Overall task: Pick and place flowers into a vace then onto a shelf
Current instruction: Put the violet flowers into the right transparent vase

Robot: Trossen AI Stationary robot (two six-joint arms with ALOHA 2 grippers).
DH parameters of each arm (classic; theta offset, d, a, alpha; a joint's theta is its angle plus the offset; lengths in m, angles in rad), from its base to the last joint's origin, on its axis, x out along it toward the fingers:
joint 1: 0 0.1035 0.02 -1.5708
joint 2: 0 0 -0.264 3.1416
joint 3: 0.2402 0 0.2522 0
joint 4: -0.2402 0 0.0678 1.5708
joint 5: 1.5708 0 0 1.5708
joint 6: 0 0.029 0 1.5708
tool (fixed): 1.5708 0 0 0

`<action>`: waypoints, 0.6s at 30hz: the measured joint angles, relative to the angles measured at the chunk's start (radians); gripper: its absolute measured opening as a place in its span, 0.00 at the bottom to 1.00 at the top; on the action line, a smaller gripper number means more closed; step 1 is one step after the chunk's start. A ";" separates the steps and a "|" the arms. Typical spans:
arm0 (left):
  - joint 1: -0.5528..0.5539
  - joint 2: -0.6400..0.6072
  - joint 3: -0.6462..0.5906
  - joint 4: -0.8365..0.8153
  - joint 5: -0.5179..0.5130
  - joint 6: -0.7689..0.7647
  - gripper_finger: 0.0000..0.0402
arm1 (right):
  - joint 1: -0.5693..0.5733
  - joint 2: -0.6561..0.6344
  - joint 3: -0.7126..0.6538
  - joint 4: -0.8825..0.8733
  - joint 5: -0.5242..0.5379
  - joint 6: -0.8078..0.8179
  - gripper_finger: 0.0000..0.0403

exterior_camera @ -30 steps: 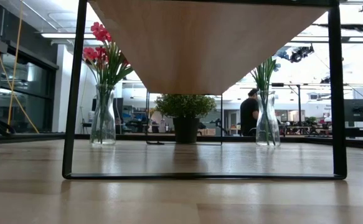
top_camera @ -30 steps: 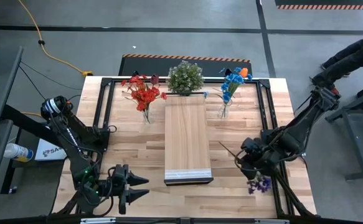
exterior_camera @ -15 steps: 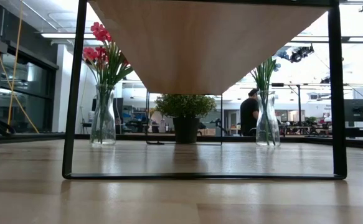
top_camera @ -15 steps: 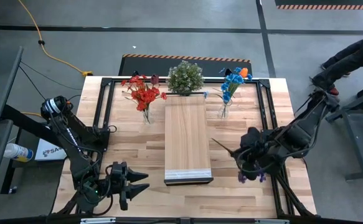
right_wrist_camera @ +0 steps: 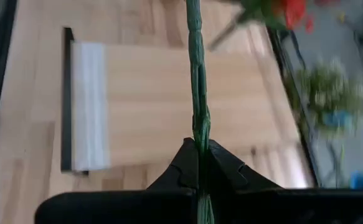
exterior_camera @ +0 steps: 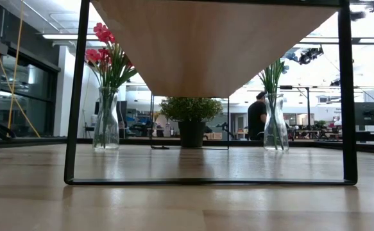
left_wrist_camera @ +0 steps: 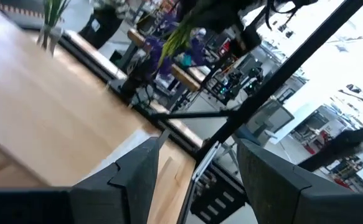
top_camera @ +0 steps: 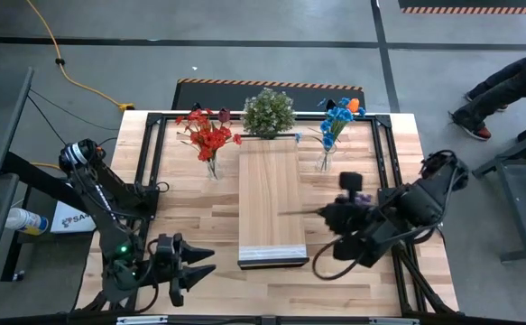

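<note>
The right end effector (right_wrist_camera: 199, 163) is pressed together on a thin green stem of a flower (right_wrist_camera: 197, 81), just beside the right side of the shelf (top_camera: 270, 194). The stem reaches over the shelf. The left end effector (top_camera: 193, 269) waits spread, near the shelf's front left corner, above the counter (top_camera: 190, 217).

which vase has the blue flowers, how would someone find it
Start at the shelf running down the table's middle. The clear glass vase stands just off its far right corner. Its blue blooms with one orange distinguish it from the red-filled vase opposite.
</note>
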 joint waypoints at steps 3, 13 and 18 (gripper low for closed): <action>0.000 0.000 0.046 -0.004 -0.004 0.086 0.62 | -0.010 0.073 0.109 0.004 0.021 -0.135 0.01; 0.000 0.000 0.248 -0.003 -0.011 0.451 0.62 | -0.015 0.190 0.221 0.038 0.176 -0.428 0.01; 0.000 -0.001 0.314 -0.003 -0.078 0.562 0.62 | -0.014 0.190 0.222 0.089 0.259 -0.496 0.01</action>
